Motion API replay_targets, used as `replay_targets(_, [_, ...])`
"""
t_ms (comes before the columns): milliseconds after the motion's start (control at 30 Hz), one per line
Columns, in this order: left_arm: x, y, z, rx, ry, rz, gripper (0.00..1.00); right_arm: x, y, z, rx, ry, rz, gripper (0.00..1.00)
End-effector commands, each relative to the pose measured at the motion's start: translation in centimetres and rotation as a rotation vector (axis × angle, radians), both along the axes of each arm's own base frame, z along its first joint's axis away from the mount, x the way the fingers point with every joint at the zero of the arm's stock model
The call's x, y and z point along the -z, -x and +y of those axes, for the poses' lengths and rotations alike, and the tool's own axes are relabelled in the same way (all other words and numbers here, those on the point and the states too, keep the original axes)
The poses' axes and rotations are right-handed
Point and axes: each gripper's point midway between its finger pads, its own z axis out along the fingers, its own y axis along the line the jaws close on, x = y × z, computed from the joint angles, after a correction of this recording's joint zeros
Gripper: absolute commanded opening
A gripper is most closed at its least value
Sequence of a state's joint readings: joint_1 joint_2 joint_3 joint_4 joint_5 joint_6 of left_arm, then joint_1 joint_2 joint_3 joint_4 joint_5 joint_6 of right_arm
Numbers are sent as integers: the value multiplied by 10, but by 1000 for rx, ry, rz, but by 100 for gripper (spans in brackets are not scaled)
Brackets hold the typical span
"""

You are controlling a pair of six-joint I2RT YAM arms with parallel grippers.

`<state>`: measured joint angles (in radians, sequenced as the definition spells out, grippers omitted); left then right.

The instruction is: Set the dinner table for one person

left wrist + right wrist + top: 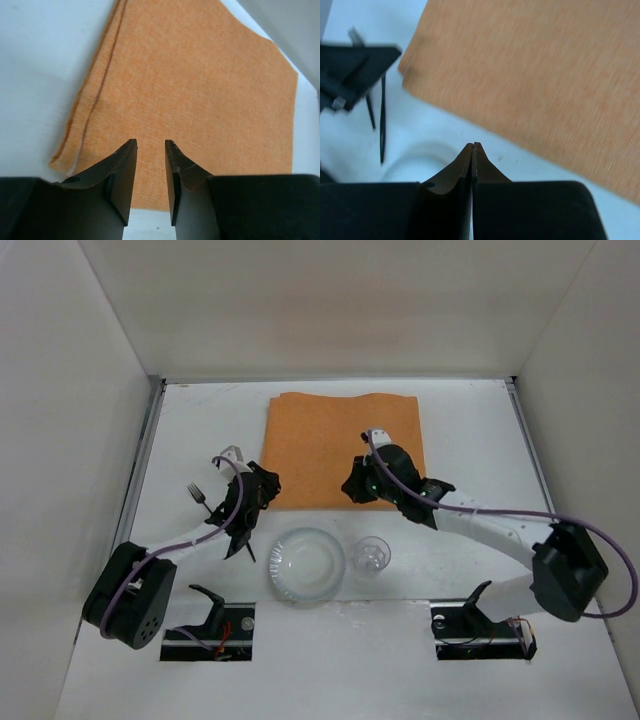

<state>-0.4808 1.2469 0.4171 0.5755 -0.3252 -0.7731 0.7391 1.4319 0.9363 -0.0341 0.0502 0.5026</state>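
White dinner table (470, 430) fills the top view, its metal side rails running near to far. An orange mat (330, 435) lies at its far middle. Left gripper (151, 144) is slightly spread and empty (above the mat's near edge). Right gripper (472, 145) is pressed together, holding nothing, above the near part of the mat.

Built of white links (485, 525) and bulky black joints (130, 595) — strung with purple cables (500, 511), tipped with black wedge-shaped fingers (122, 170).
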Motion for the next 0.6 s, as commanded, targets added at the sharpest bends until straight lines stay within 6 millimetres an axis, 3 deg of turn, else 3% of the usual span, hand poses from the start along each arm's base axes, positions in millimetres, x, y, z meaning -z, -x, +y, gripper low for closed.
replay_targets(0, [-4, -1, 10, -7, -25, -57, 26, -16, 28, -17, -35, 23, -30, 6])
replay_targets(167, [-3, 0, 0, 36, -17, -70, 20, -26, 68, -45, -12, 62, -18, 22])
replay_targets(367, [-4, 2, -3, 50, -8, -82, 18, -4, 103, -99, 104, 280, 63, 46])
replay_targets(433, [-5, 2, 0, 39, -11, -88, 19, 8, 113, -104, 101, 323, 116, 48])
replay_targets(567, [-3, 2, 7, 16, -3, -86, 22, 27, 131, -91, 27, 367, 173, 49])
